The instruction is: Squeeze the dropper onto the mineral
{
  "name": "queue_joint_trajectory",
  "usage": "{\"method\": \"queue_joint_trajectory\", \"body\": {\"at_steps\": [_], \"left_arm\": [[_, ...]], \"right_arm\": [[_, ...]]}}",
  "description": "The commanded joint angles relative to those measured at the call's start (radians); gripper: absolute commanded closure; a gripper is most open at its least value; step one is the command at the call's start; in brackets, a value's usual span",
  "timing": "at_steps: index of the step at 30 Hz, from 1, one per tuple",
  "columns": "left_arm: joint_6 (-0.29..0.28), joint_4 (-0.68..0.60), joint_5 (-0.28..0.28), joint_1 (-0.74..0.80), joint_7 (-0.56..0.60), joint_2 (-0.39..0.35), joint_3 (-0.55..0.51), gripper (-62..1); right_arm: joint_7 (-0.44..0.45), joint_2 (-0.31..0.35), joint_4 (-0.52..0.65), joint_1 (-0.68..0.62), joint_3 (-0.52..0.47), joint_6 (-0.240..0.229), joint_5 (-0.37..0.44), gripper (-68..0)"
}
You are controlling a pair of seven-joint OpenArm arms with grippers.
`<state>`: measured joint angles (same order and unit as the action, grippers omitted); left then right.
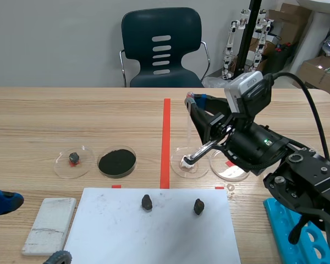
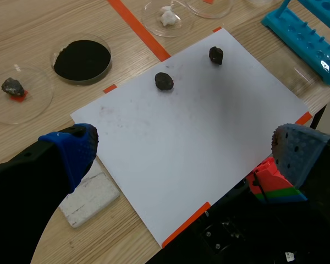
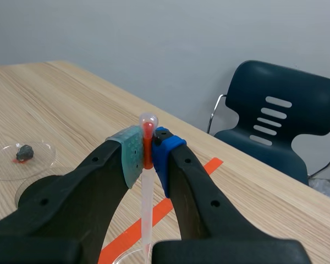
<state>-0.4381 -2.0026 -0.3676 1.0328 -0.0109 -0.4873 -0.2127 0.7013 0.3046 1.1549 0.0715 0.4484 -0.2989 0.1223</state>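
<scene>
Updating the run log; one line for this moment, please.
right gripper: shut on dropper | dropper: upright over white mineral | left gripper: open

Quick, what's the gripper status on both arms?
Left gripper: open, holding nothing.
Right gripper: shut on the thin clear plastic dropper, near its top.

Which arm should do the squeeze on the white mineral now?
Right. The right pincer is shut on the dropper, held upright with the tip down over the white mineral in its dish. The left pincer is open and empty, raised by the white sheet.
</scene>
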Motion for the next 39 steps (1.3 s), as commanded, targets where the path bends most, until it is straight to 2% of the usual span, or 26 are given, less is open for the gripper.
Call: {"method": "queue_joint_trajectory", "body": {"at_steps": [1,30,34,39], "left_arm": [[0.001,-0.014,-0.011,-0.003,0.01,0.007,-0.003,-62.3],[0.001,-0.014,-0.011,-0.003,0.01,0.007,-0.003,-62.3],[0.001,-0.014,-0.011,-0.003,0.01,0.007,-0.003,-62.3],[0.001,-0.014,-0.011,-0.003,0.01,0.007,-0.003,-62.3]], "right_arm": [[0.019,-0.008,-0.005,0.026,-0.001,0.004,0.012,-5.0],[0.02,-0.014,-0.029,0.028,-0.001,0.004,0.012,-5.0],[0.019,-0.014,-0.029,0.028,-0.001,0.003,0.011,-1.5],[0.02,-0.014,-0.029,0.028,-0.001,0.003,0.011,-1.3]]}}
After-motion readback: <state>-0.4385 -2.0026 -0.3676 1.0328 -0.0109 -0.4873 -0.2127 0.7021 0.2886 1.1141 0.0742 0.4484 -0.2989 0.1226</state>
